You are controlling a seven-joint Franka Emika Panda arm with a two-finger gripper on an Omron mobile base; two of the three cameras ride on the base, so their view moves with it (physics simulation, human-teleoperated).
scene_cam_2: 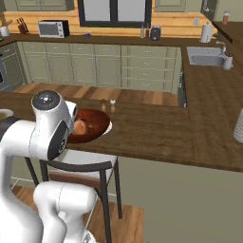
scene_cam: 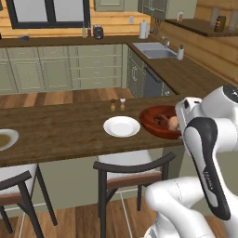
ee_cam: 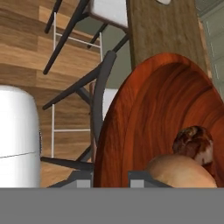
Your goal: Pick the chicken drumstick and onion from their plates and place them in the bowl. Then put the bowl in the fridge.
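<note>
The bowl (ee_cam: pixel 144 127) is being gripped at its rim by the end effector (ee_cam: pixel 110 178), whose fingers are seen one on each side of the rim at the bottom of the hand view, closed narrowly on it. In the left base view the bowl (scene_cam: pixel 155 122) is sitting at the middle right of the frame, near the tabletop (scene_cam: pixel 60 132) edge, partly hidden by the arm. The onion (ee_cam: pixel 181 170) and the drumstick (ee_cam: pixel 194 142) are lying inside the bowl, touching each other. One plate (scene_cam: pixel 121 126), left of the bowl at the frame's centre, is lying bare; a second plate (scene_cam: pixel 7 138) is being cut off at the left edge.

The step in hand is judged to be carrying the loaded bowl to the fridge. The bowl should be kept level, since a rim grip on one side invites tipping and both items could roll out. A slow, straight lift is advised before any turn.

A chair (scene_cam: pixel 132 169) is standing just below the tabletop edge under the bowl, so room downward is tight. The shakers (scene_cam: pixel 117 105) are standing beyond the plate, apart from the bowl. Open room is judged to lie above the tabletop.
</note>
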